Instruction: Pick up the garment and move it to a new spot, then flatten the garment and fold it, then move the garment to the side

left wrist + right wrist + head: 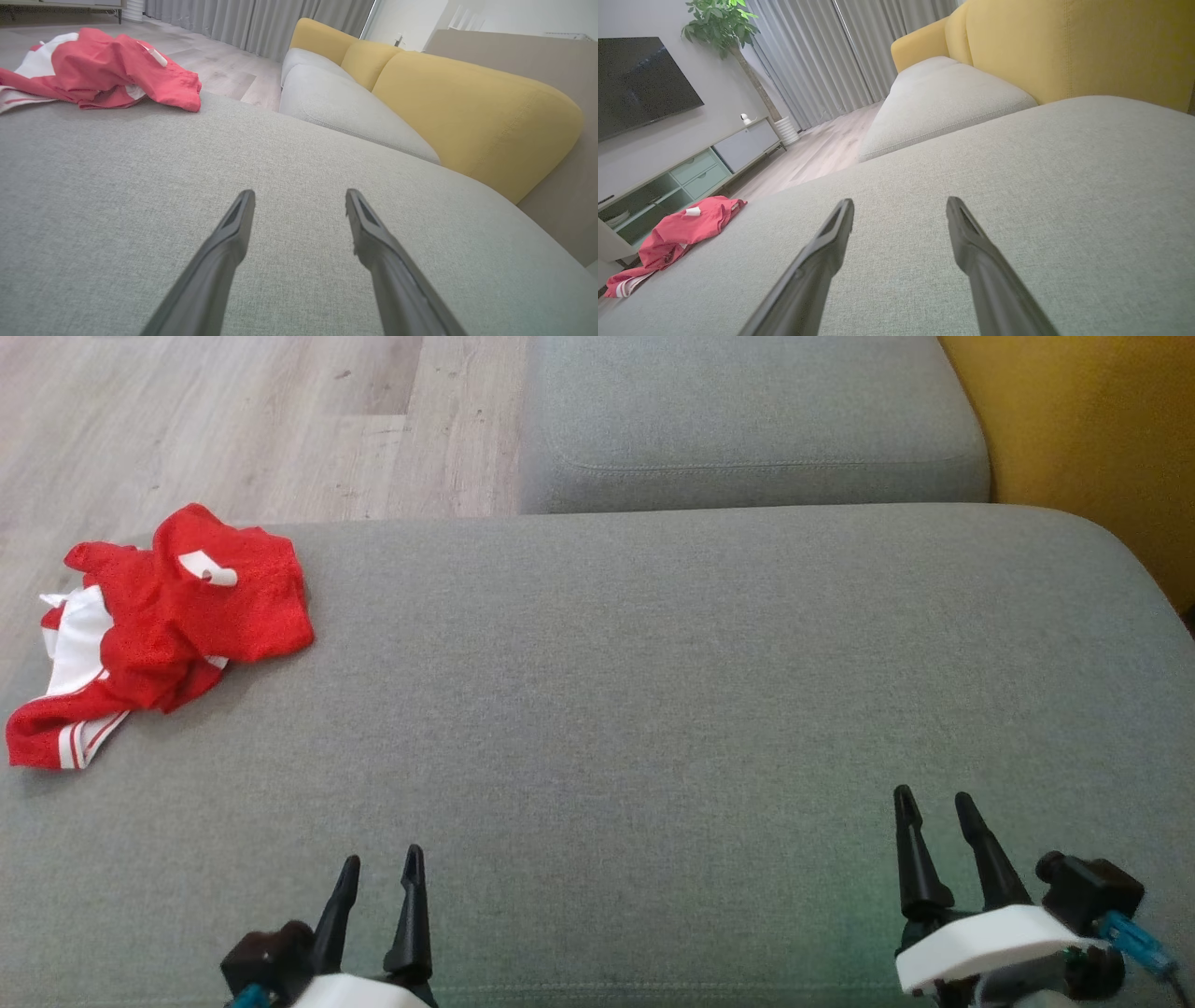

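- Both grippers hung low over the near side of the grey seat (653, 691), the left gripper (383, 854) and the right gripper (932, 793) each with its fingers spread apart and nothing between them.
- We saw the garment (168, 616), red with white trim, lying crumpled at the far left corner of the seat, well apart from both grippers and nearer the left one.
- We judged the step in hand to be the first reach, with the pickup not yet begun.
- To do it well, we thought the left gripper should come down on the raised red bunch in the middle of the heap and pinch a thick fold, not a single trailing hem.
- We reckoned a grip on the striped end alone would let the rest drag.
- Part of the garment seemed to lie right at the seat's left edge, with the wooden floor (233, 420) beyond, so we judged that a push outward could tip it off.
- Open room lay across the middle and right of the seat, bare grey cloth, good for setting the garment down and flattening it.
- We noted the far cushion (747, 420) and the yellow backrest (1092, 439) bounding that room at the back and right.
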